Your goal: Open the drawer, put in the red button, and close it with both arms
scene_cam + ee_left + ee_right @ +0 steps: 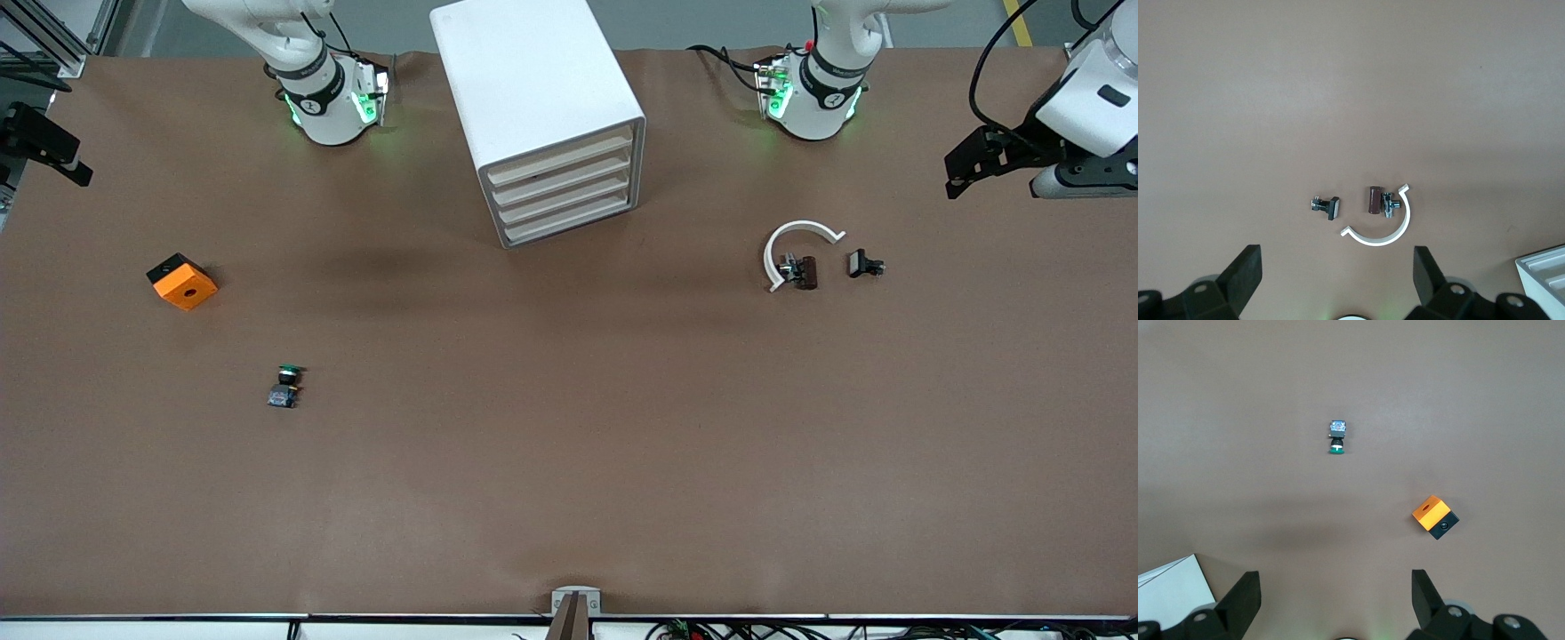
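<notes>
The white cabinet [542,98] stands between the two arm bases, and all four cream-fronted drawers [564,191] are shut. The red button does not show in any view. Only its green-capped twin [285,385] lies on the table toward the right arm's end; it also shows in the right wrist view [1337,437]. My left gripper [1336,257] is open and empty, high over the table near a white C-shaped ring [1381,223]. My right gripper [1335,577] is open and empty, high over bare table. Both grippers show in the front view.
An orange and black block [182,281] lies toward the right arm's end, farther from the front camera than the green button. Toward the left arm's end lie the white ring [796,249], a brown and metal part [803,271] and a small black part [862,264].
</notes>
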Controlling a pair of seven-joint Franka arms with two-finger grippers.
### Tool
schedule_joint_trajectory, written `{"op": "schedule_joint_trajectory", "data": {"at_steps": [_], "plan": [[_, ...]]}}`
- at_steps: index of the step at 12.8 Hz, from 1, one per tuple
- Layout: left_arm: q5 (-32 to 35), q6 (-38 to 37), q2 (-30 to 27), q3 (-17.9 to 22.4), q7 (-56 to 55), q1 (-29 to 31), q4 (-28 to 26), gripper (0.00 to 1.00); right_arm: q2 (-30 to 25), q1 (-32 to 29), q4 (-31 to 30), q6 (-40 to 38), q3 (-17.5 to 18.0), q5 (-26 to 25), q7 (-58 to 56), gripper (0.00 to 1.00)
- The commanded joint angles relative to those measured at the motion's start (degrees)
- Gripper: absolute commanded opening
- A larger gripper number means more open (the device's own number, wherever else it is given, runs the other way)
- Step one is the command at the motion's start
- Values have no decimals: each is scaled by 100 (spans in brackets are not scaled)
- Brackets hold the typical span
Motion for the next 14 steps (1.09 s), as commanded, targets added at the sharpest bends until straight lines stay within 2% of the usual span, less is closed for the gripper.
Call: {"op": "schedule_joint_trajectory", "data": {"at_steps": [1, 5, 9, 14], "plan": [[-75, 22, -15, 39, 81, 85, 106, 100, -136, 37, -104, -33, -10, 51, 122, 100], [-75, 22, 72, 39, 10, 120, 141, 100, -145, 55, -113, -33, -1, 51, 262, 100], [-84, -321, 169, 30, 10, 225, 554, 100, -145, 134, -122, -24, -1, 51, 262, 100], [-57, -383, 204, 30, -25, 234, 572, 100, -145, 204, -122, -33, 7, 43, 262, 100]]}}
